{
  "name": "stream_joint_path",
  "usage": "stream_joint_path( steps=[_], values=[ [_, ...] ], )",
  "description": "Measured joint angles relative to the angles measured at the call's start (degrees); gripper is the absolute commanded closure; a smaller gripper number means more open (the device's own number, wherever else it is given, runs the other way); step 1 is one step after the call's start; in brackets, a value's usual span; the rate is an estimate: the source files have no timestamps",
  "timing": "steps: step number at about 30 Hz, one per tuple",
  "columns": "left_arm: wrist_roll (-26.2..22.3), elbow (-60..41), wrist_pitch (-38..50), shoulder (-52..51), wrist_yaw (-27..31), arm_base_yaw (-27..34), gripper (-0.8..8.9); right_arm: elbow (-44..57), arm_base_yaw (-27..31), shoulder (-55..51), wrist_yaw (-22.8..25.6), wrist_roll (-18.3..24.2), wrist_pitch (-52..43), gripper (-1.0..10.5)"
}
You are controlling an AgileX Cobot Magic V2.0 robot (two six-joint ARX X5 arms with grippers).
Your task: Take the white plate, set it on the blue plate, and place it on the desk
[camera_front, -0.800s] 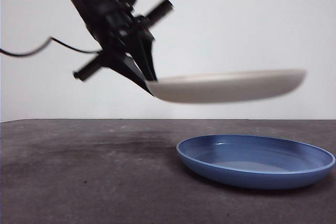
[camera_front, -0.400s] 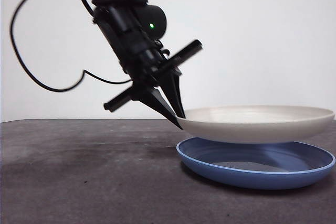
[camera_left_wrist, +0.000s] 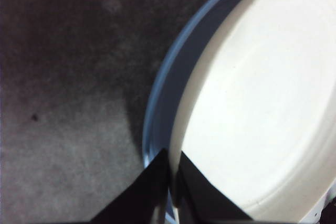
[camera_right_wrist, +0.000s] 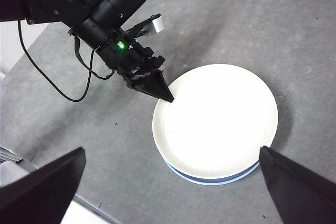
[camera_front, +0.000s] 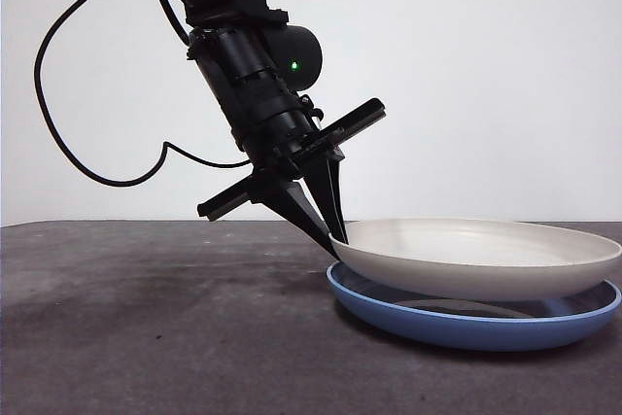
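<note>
My left gripper (camera_front: 335, 238) is shut on the near rim of the white plate (camera_front: 476, 255). The plate sits low over the blue plate (camera_front: 466, 329), slightly tilted, and only the blue rim shows beneath it. Both lie on the dark grey desk (camera_front: 146, 318). In the left wrist view the black jaws pinch the white plate (camera_left_wrist: 257, 103) with the blue plate's rim (camera_left_wrist: 168, 87) curving just beside them. From high above, the right wrist view shows the white plate (camera_right_wrist: 215, 119) covering the blue plate (camera_right_wrist: 210, 178), the left gripper (camera_right_wrist: 167, 97) at its rim, and my right gripper (camera_right_wrist: 172, 150) open and holding nothing.
A black cable (camera_front: 58, 133) loops down from the left arm over the desk's left side. The desk's edge (camera_right_wrist: 79, 198) shows in the right wrist view, with a pale floor beyond it. A plain white wall stands behind the desk.
The left gripper has carried the white plate down and slightly right, from well above the blue plate to just above it.
</note>
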State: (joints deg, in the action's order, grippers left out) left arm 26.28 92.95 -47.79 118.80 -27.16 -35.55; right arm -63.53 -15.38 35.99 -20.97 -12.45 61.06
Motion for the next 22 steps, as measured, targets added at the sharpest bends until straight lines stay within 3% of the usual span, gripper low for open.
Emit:
stream_joint_path(
  steps=[14,22],
  values=[
    [-1.36,0.0,-1.22,0.0,0.24,-0.83,7.63,0.0,0.0,0.0,0.02,0.0,-0.02,3.3],
    [-1.38,1.95,-1.97,0.0,0.11,-0.83,4.38,0.0,0.0,0.0,0.0,0.0,-0.02,3.3]
  ],
)
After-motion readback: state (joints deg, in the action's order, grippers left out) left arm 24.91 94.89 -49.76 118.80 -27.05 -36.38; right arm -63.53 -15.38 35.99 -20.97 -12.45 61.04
